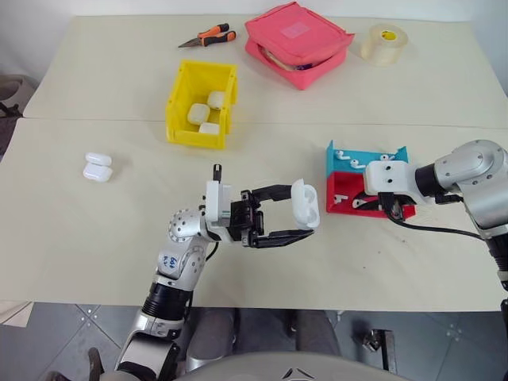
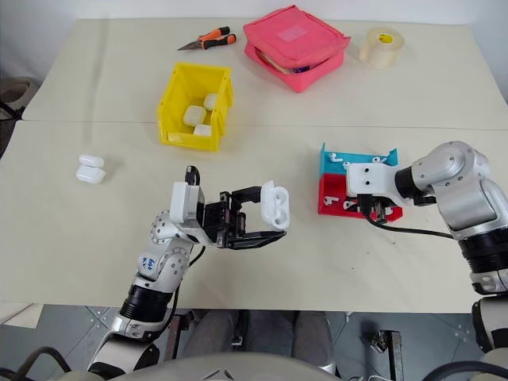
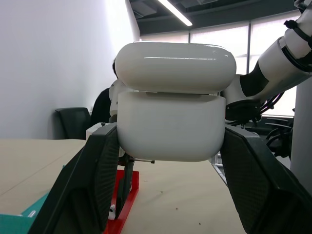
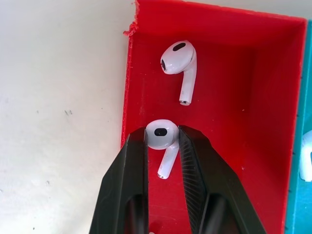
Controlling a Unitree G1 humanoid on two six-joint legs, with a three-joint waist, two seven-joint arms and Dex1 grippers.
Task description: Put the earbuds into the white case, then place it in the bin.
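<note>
The right tool is down inside the red tray, and its two black fingers are pinching the round head of one earbud from both sides. The little stem pokes out below the fingers. A second earbud lies just past the tool, in the same tray, not touching the first. The blue tray sits right beside the red one, on the far side, with more earbuds in it. These earbuds look very light, hard and shiny, so I think one could slip or pop out; holding the fat round head looks safer than the thin stem. The left tool is well off to the side, up above the worktop, squeezing the bottom half of the white case, whose lid is wide open. The case is smooth too, so a grip on its wide flat sides seems best. The yellow bin sits farther away, already holding three cases.
</note>
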